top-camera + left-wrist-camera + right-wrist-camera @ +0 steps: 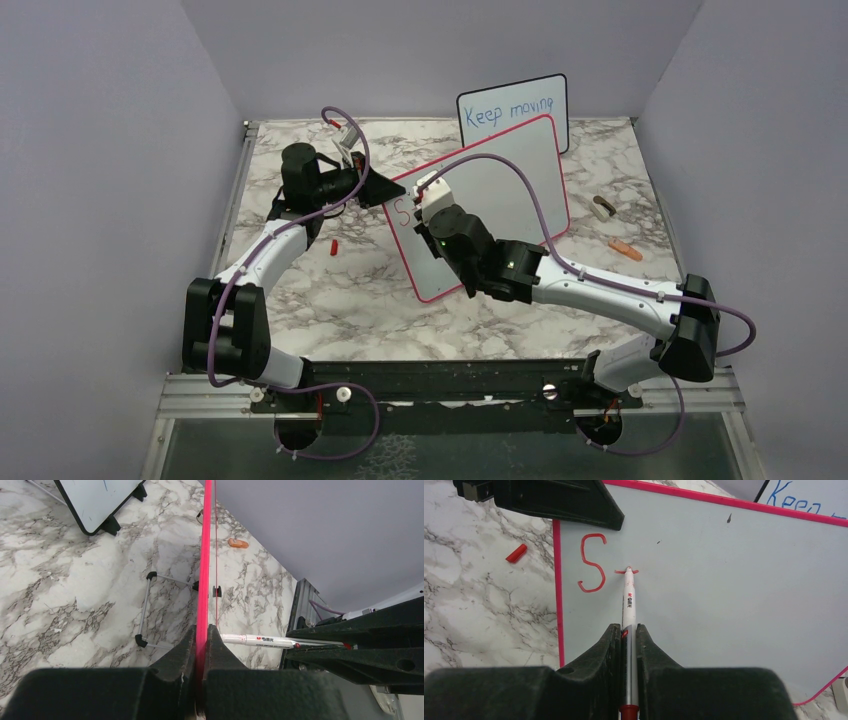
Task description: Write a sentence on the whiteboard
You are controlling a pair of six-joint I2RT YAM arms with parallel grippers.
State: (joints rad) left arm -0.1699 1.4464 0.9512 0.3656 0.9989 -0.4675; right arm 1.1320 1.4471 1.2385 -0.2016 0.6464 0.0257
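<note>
On the bench (330,290), the whiteboard (500,210) is clamped by its frame in the left end effector (202,630). The marker (629,600) is gripped in the right end effector (628,627), tip beside the "S" (592,562). Pressed too hard, the board could be shifted and the strokes distorted.

Bright, even light from above, prob. diffuse. Soft shadows under arms on table (330,290). Whiteboard (505,200) reads flat pale grey. Wrist cams: right gripper (628,628) dark, slightly soft near lens; top cam sharp.
</note>
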